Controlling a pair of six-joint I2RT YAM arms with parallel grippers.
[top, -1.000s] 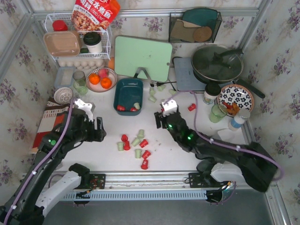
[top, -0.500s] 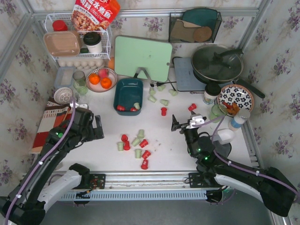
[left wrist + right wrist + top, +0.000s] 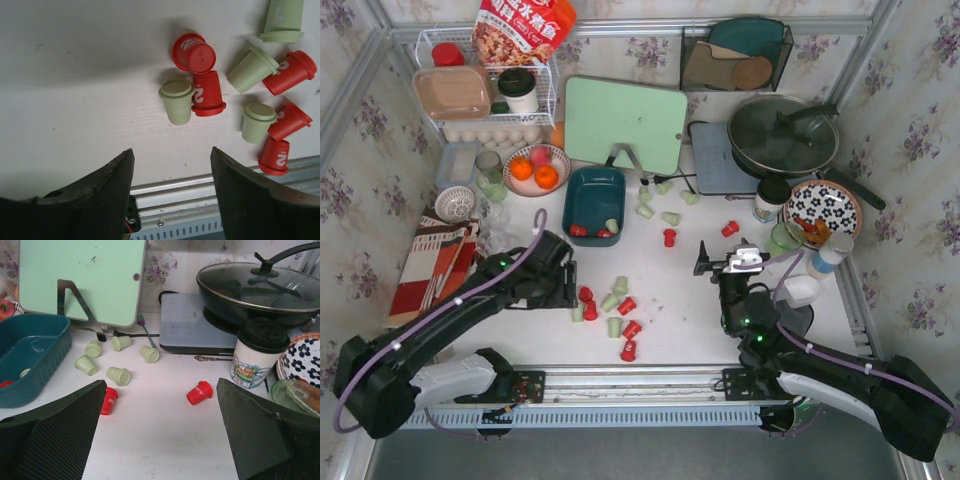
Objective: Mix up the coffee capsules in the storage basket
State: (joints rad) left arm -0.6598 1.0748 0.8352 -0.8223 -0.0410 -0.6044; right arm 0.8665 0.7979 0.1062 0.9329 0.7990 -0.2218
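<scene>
The teal storage basket [image 3: 594,180] stands at mid-table and holds two red capsules [image 3: 578,230] and a green one [image 3: 612,225]. Several red and green coffee capsules [image 3: 612,310] lie in a loose cluster near the front. My left gripper [image 3: 569,285] sits just left of that cluster. In the left wrist view the left gripper [image 3: 171,150] is open and empty, with a green capsule [image 3: 177,100] and a red one [image 3: 207,95] beyond its tips. My right gripper [image 3: 718,262] is open and empty too. The right gripper [image 3: 161,382] faces a red capsule [image 3: 200,392], several green capsules [image 3: 120,375] and the basket [image 3: 45,352].
A green cutting board [image 3: 625,122] stands behind the basket. A lidded pan [image 3: 782,135] sits on a hob, with a black-lidded cup [image 3: 259,357] and a patterned plate [image 3: 822,208] at the right. A bowl of oranges [image 3: 536,170] is left of the basket. The metal rail [image 3: 200,200] runs along the front.
My left arm has swung right, up to the capsule cluster. My right gripper drew back from the centre to the right and opened, uncovering a red capsule; it has barely moved since.
</scene>
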